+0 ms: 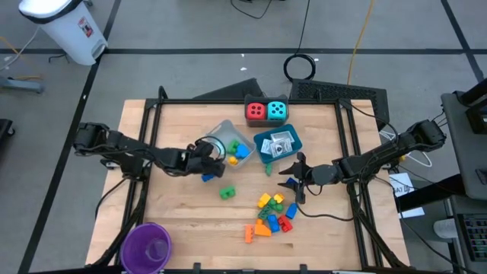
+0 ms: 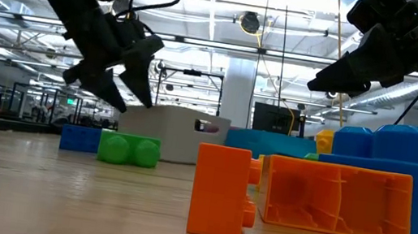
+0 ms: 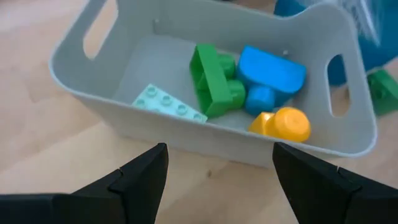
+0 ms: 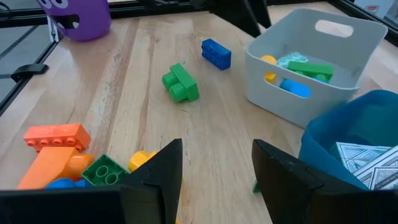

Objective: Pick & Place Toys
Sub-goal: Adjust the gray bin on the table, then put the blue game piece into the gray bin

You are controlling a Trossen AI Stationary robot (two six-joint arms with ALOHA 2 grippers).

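My left gripper [image 3: 217, 155] [image 1: 215, 150] is open and empty. It hangs just above the table at the near-left wall of the grey tray [image 3: 323, 134], which holds a green brick [image 3: 214, 78], a blue brick [image 3: 268, 71], a yellow brick [image 3: 283, 123] and a pale green plate [image 3: 165, 102]. My right gripper [image 4: 216, 149] [image 1: 291, 181] hovers open and empty beside the blue tray [image 1: 262, 141] of white packets [image 1: 278, 144]. A blue brick [image 1: 207, 177] and a green brick [image 1: 227, 192] lie loose on the table. Several mixed bricks [image 1: 270, 213] lie in a pile near the front.
A red die [image 1: 256, 111] and a cyan die [image 1: 277, 111] stand side by side at the table's far edge. The purple cup [image 1: 146, 245] stands at the near left corner. Bare wood lies between the cup and the loose bricks.
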